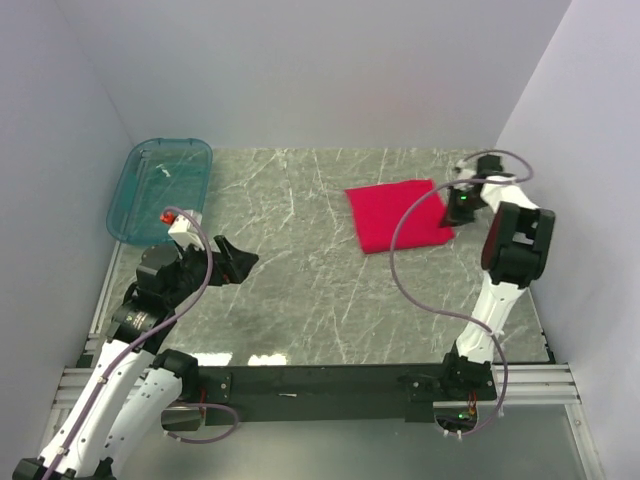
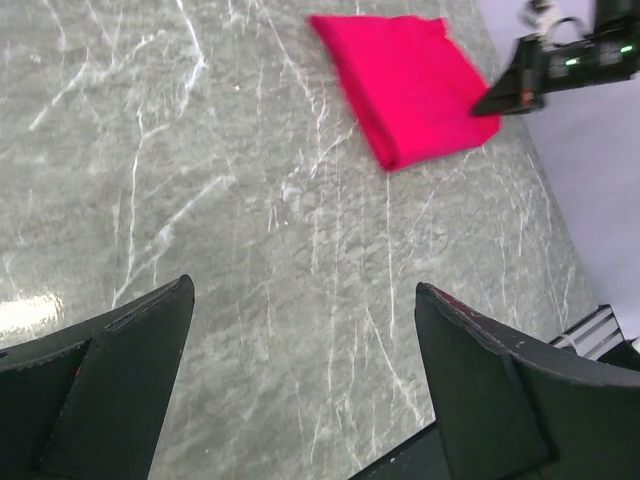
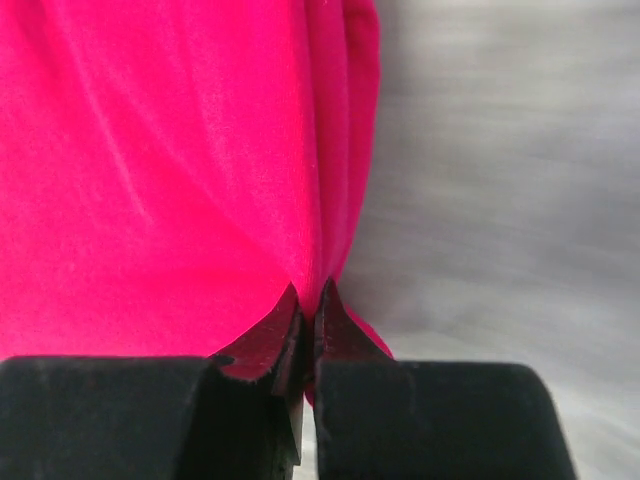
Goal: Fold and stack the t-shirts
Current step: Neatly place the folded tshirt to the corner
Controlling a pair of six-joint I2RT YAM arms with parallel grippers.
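Note:
The crimson-red t-shirt (image 1: 400,215) lies folded into a small rectangle on the marble table at the back right. It also shows in the left wrist view (image 2: 405,85) and covers about the left half of the right wrist view (image 3: 170,170). My right gripper (image 1: 460,207) sits at the shirt's right edge, its jaws pressed together on a fold of the red cloth (image 3: 308,300). My left gripper (image 1: 238,262) hovers over bare table at the left, wide open and empty (image 2: 300,330), far from the shirt.
A translucent teal plastic tub (image 1: 160,187) stands at the back left corner. White walls close in the table on three sides. A black rail (image 1: 320,380) runs along the near edge between the arm bases.

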